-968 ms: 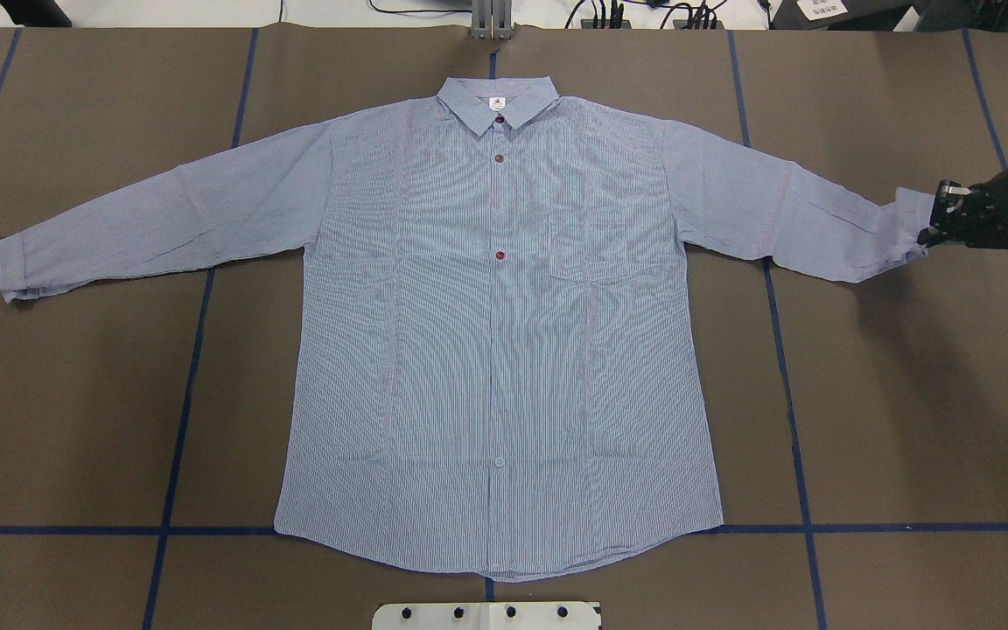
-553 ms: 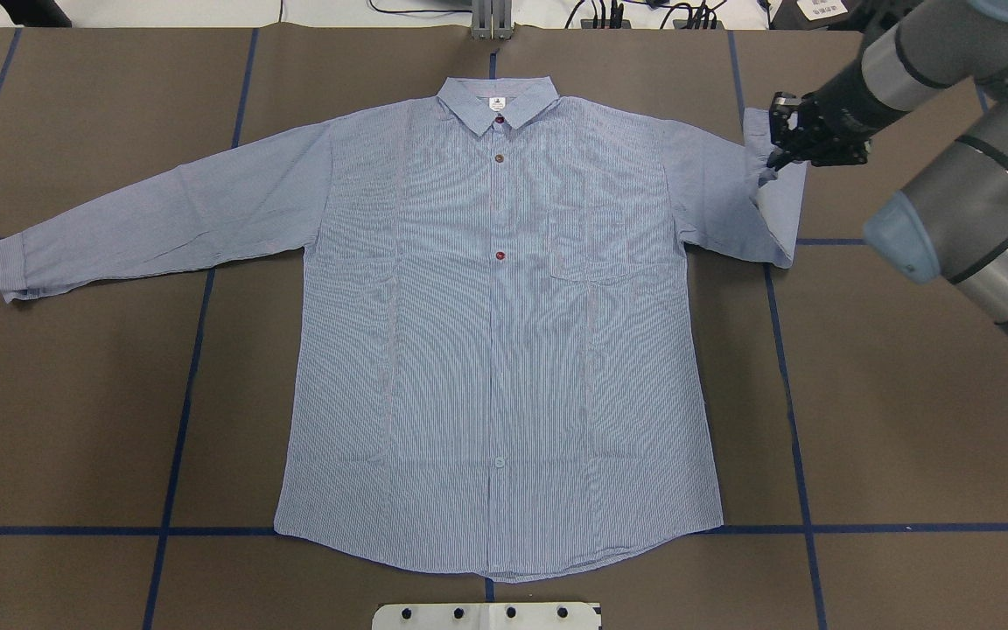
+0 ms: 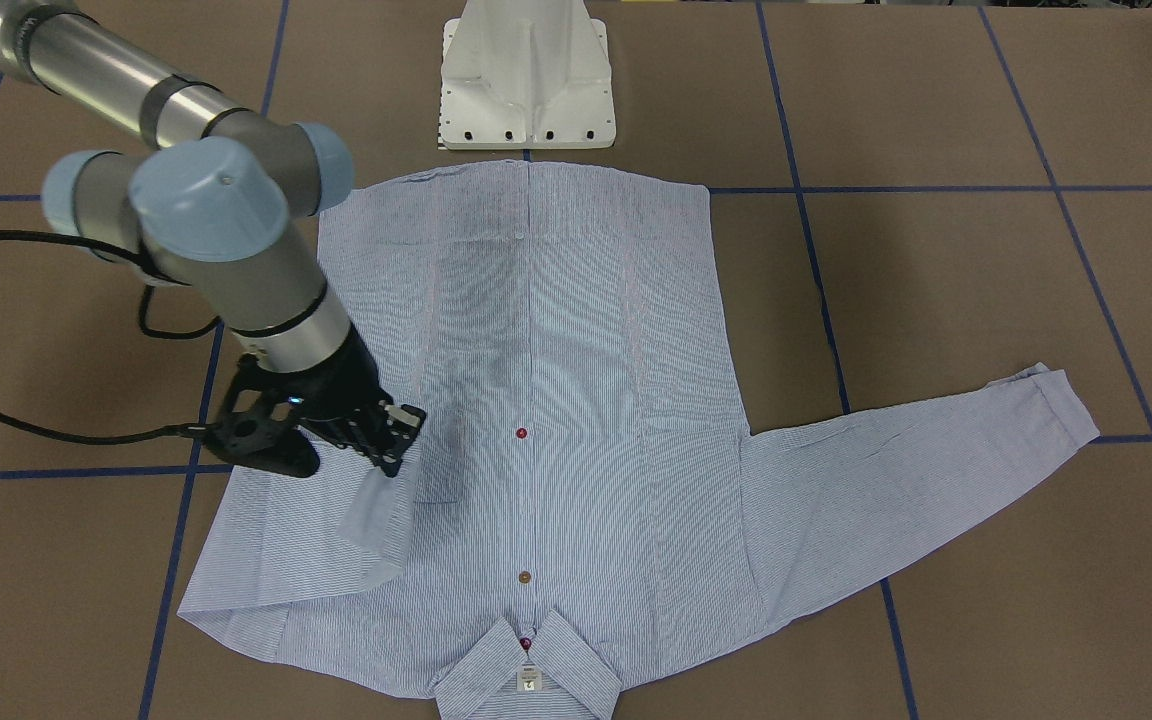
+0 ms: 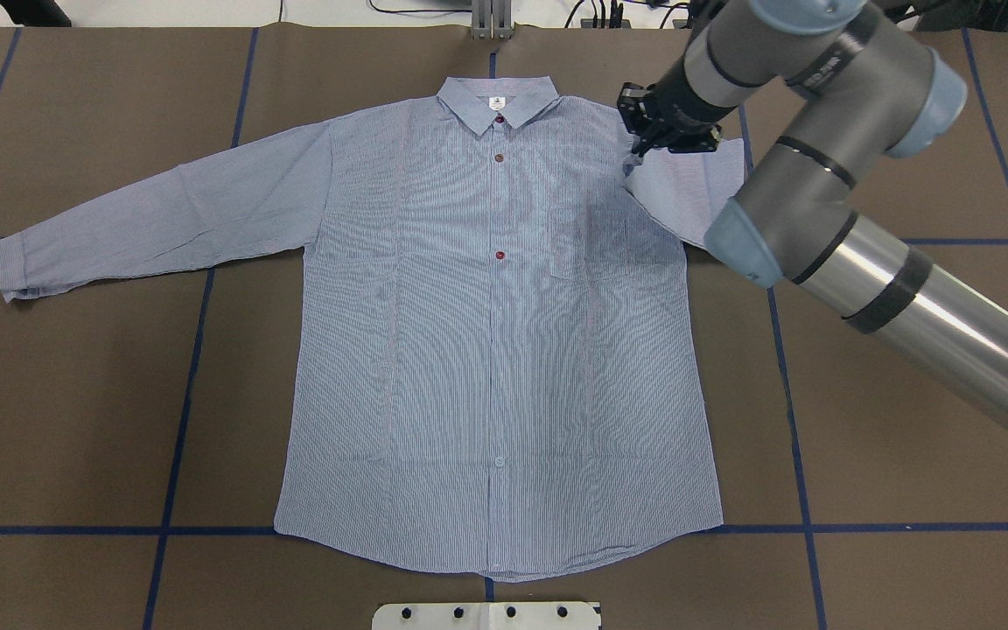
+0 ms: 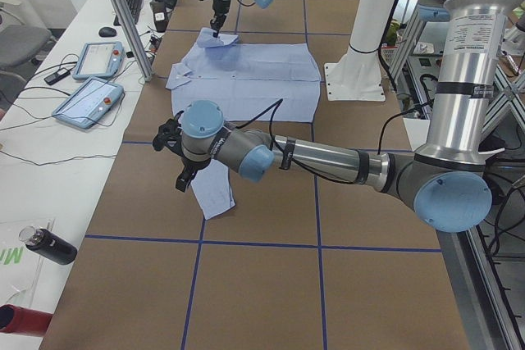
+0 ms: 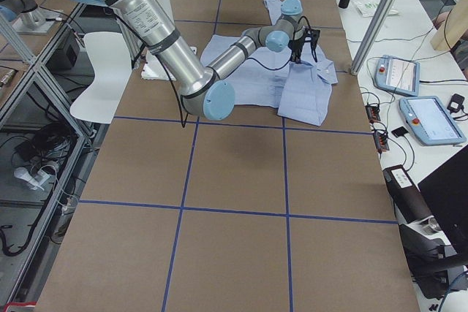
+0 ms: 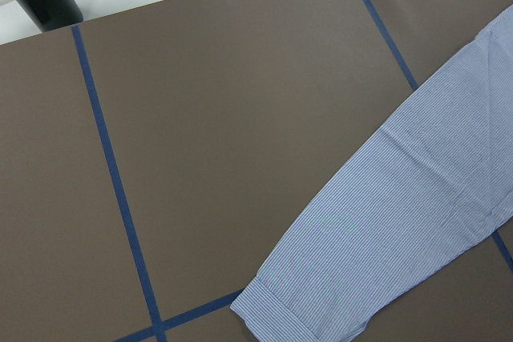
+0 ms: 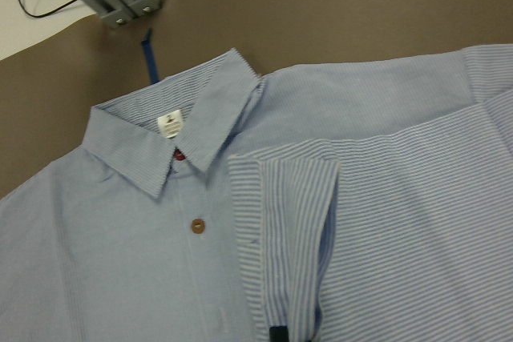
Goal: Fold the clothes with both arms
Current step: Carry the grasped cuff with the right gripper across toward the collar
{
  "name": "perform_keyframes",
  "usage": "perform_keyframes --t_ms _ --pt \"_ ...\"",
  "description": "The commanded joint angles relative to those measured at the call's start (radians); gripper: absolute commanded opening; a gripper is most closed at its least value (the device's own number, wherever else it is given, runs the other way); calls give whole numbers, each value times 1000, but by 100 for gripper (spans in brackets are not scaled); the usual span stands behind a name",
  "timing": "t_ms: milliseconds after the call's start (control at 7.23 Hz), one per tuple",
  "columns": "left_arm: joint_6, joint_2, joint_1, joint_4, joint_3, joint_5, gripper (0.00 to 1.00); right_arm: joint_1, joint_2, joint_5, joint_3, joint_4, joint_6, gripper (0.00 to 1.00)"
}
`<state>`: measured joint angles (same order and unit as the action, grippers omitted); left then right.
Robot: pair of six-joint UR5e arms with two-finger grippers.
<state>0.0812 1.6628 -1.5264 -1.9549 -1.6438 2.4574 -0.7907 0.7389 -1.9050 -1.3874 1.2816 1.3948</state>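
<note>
- The right gripper [image 4: 638, 149] is pinched tight on the cuff [image 8: 280, 222] of the right sleeve [image 4: 688, 188], holding it a little off the cloth, so the sleeve doubles back on itself instead of dragging
- The striped shirt [image 4: 486, 350] lies buttoned and face up on the bench [image 4: 75, 394], its body spread below and to the left of that gripper; the collar [image 4: 495, 101] is just beside the gripper and the chest pocket [image 4: 605, 249] is near, below it
- I'd guess the cuff is being brought inward so the sleeve lands across the chest as the first fold
- The left gripper [image 5: 176, 157] hangs above the end of the left sleeve [image 4: 163, 219], well apart from the other gripper; I cannot tell whether it is spread or closed
- A second ago the right gripper was out on the bench's right side with the sleeve stretched straight; it has since swung the cuff in over the shoulder, while the body and left sleeve have not shifted
</note>
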Motion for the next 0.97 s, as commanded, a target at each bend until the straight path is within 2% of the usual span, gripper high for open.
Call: perform_keyframes --t_ms 0,277,830 --pt "5 0 2 -1 -1 0 100 54 -151 60 125 -1 3 0" --pt "6 0 3 -7 1 0 100 90 -226 89 194 -2 4 0" --pt "9 0 17 -9 2 0 100 114 -265 127 246 -4 4 2"
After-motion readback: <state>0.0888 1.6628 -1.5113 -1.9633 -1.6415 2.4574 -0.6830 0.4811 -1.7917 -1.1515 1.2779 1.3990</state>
